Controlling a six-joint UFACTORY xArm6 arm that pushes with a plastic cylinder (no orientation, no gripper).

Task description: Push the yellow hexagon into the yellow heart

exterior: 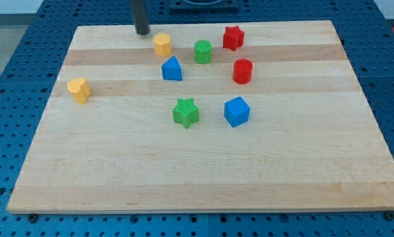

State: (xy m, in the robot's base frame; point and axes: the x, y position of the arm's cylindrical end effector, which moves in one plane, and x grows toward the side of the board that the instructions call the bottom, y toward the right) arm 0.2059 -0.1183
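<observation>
The yellow hexagon sits near the view's top, left of centre. The yellow heart lies far to its lower left, near the board's left edge. My tip rests on the board just up and left of the yellow hexagon, a small gap apart from it. The rod rises out of the view's top.
A blue triangular block lies just below the hexagon. A green cylinder, a red star and a red cylinder stand to the right. A green star and a blue cube lie mid-board on the wooden board.
</observation>
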